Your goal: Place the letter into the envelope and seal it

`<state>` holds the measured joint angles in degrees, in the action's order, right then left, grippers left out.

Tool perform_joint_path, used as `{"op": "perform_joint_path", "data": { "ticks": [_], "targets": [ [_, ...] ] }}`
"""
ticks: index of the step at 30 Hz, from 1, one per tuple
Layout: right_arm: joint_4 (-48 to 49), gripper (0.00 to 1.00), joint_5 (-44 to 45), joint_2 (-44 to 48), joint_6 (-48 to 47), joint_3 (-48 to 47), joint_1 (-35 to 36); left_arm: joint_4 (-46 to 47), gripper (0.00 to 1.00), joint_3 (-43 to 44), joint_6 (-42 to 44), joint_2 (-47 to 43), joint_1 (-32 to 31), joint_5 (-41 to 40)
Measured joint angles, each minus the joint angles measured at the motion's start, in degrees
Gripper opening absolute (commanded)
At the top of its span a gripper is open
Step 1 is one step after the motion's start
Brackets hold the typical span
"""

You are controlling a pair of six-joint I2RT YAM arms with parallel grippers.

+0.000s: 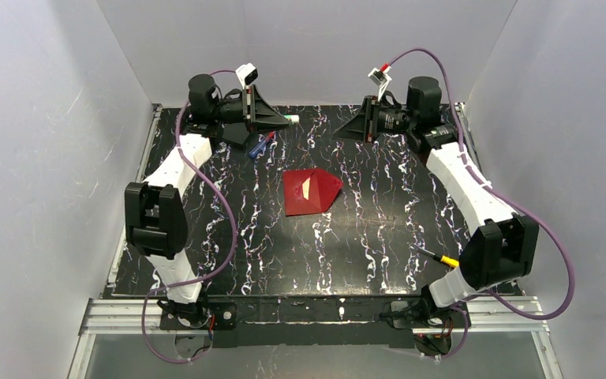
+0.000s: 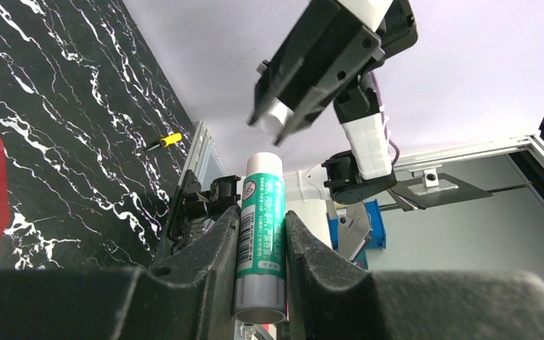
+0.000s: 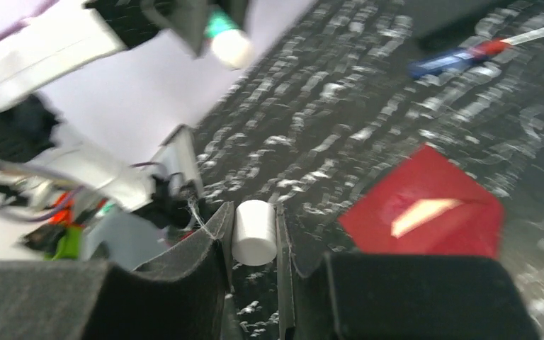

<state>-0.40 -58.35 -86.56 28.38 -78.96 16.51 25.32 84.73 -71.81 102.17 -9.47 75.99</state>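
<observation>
The red envelope (image 1: pixel 310 192) lies flat in the middle of the table, its pointed flap toward the right. A pale sliver, the letter (image 1: pixel 308 188), shows at its mouth; the rest is hidden inside. My left gripper (image 1: pixel 280 118) hangs at the back left, shut on a green glue stick (image 2: pixel 262 234) with its white tip bare. Facing it from the back right, my right gripper (image 1: pixel 349 129) is shut on the stick's white cap (image 3: pixel 253 232). The right wrist view shows the envelope (image 3: pixel 453 227) and the letter sliver (image 3: pixel 421 214) to the right of the cap.
A blue and red screwdriver (image 1: pixel 260 144) and a flat black object (image 1: pixel 237 136) lie at the back left under the left gripper. A yellow-handled tool (image 1: pixel 442 257) lies near the right arm's elbow. Grey walls close in the table on three sides.
</observation>
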Motion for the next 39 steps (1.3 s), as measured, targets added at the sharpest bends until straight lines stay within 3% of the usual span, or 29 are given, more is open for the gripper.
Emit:
{"op": "perform_joint_path", "data": {
  "ticks": [5, 11, 15, 21, 25, 32, 39],
  "targets": [
    [-19.6, 0.01, 20.9, -1.8, -9.9, -3.5, 0.1, 0.8, 0.0, -3.1, 0.1, 0.0, -1.0, -1.5],
    [-32.2, 0.01, 44.9, -2.1, -10.8, 7.9, 0.1, 0.4, 0.0, -9.6, 1.9, -0.1, -1.2, -4.4],
    [-37.6, 0.04, 54.1, -3.8, -10.9, 12.8, 0.1, -5.3, 0.0, -12.3, 7.7, -1.0, -1.5, -8.1],
    [-37.0, 0.08, 59.9, -8.5, -11.7, 16.4, 0.1, -30.7, 0.0, -7.6, 28.3, -3.0, -5.4, -19.8],
    [-35.1, 0.13, 61.9, -10.5, -11.8, 18.0, 0.1, -40.5, 0.0, -6.5, 36.4, -3.5, -8.8, -23.9],
    [-33.2, 0.41, 64.7, -12.3, -11.8, 18.1, 0.5, -47.7, 0.0, -8.1, 41.5, -3.5, -9.7, -27.7],
    [-32.5, 0.51, 65.9, -12.4, -11.8, 18.1, 1.1, -51.3, 0.0, -8.1, 44.0, -3.4, -9.8, -29.4]
  ]
}}
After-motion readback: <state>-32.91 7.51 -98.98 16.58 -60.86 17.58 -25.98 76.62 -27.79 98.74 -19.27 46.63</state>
